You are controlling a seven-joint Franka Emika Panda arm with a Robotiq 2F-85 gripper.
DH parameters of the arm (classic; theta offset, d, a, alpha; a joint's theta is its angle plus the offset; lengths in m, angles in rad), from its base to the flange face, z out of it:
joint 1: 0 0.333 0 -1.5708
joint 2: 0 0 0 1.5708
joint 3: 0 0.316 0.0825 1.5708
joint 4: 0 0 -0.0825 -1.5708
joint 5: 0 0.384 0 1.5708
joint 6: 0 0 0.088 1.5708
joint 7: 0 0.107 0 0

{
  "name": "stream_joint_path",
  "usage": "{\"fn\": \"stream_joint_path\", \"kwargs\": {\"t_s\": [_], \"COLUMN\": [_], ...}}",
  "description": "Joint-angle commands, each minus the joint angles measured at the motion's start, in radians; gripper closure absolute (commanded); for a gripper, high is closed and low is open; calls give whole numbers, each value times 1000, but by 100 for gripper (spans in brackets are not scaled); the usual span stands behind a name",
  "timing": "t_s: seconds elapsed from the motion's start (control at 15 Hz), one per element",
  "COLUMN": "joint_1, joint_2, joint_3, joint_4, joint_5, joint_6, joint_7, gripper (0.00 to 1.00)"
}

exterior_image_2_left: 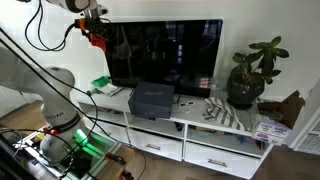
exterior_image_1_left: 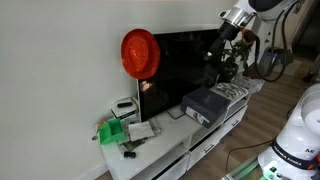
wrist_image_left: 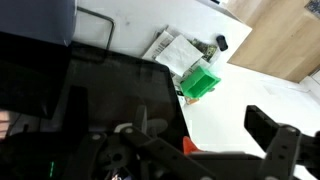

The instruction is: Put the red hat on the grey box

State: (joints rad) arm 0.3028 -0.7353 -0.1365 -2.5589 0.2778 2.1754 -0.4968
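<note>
Red hat (exterior_image_1_left: 140, 52): upper left-centre of frame, face-on disc at the top left corner of the TV (exterior_image_2_left: 165, 55). In an exterior view it shows as a red patch (exterior_image_2_left: 97, 38) at upper left, just under the gripper (exterior_image_2_left: 90, 20). It is up off the stand and well apart from the grey box (exterior_image_2_left: 150, 99), which lies lower centre on the white TV stand (exterior_image_2_left: 195, 118).

Progress: placement not done, and from these frames pick-up doesn't look done either.

Fingers: wrist view shows one finger (wrist_image_left: 272, 138) far out at lower right, w/ only a red sliver at bottom centre. Read: jaws spread, not clamped on the hat. The opposite finger is lost against the dark screen, so confidence is moderate. The hat hangs on the TV corner, clear of the gripper.

Left to do (judgement): close on hat, carry it down and right across the screen, set it on the box top, let go.

Containers:
- Grey box (exterior_image_1_left: 205, 100): top looks bare in both exterior views.
- Green object (wrist_image_left: 200, 82): ribbed, beside papers; contents not resolvable.
- Small white box (exterior_image_1_left: 125, 105): shut or open, can't tell.
- Stand drawers (exterior_image_2_left: 215, 160): closed.
- Pot (exterior_image_2_left: 240, 97) at right: holds a plant.
</note>
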Motion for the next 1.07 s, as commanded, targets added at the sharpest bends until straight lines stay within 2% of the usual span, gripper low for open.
{"fn": "stream_joint_path", "kwargs": {"t_s": [0.0, 0.8, 1.0], "joint_1": [-2, -9, 26], "joint_2": [15, 19, 112], "joint_3": [10, 10, 59], "joint_4": [8, 5, 40], "joint_5": [10, 9, 34], "joint_6": [10, 9, 73], "joint_7": [-7, -7, 29], "gripper": [0, 0, 0]}}
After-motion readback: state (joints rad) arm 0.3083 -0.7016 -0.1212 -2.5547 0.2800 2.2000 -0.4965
